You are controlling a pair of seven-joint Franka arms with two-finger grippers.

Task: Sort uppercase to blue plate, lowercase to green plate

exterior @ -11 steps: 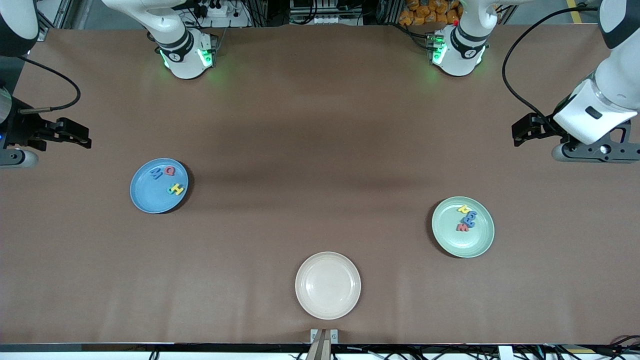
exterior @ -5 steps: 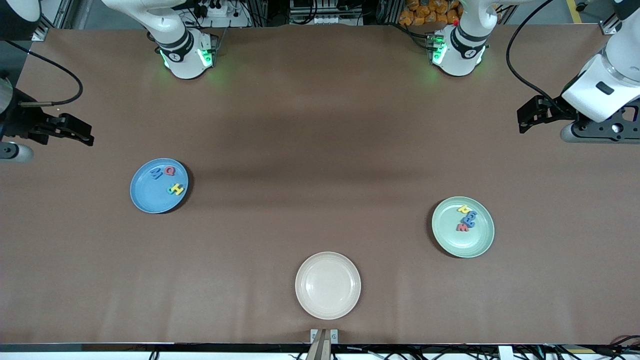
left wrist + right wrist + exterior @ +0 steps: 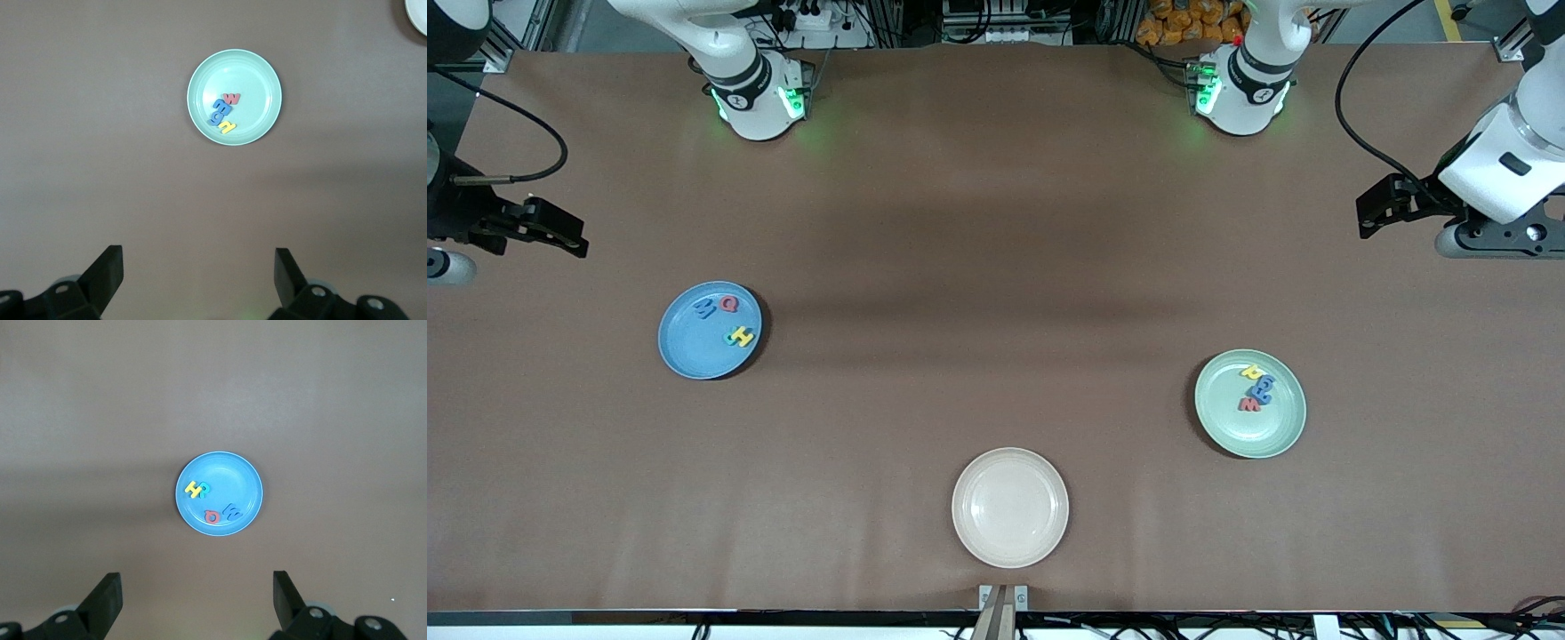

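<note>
Blue plate (image 3: 694,351) toward the right arm's end holds the uppercase letters (image 3: 729,320), a loose cluster with no clear long axis, green plate (image 3: 1272,436) the lowercase letters (image 3: 1256,388) in a short row, so sorting looks finished and nothing remains but parking: left gripper (image 3: 199,273) and right gripper (image 3: 197,595) hang open and empty above the table's ends.

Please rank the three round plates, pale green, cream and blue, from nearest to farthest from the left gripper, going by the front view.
The open left gripper hangs over the left arm's end of the table.
1. Pale green plate, holding small-form foam letters, at the left arm's end.
2. Cream plate, mid-table, nearest the front camera.
3. Blue plate, holding capital foam letters, toward the right arm's end.
</note>
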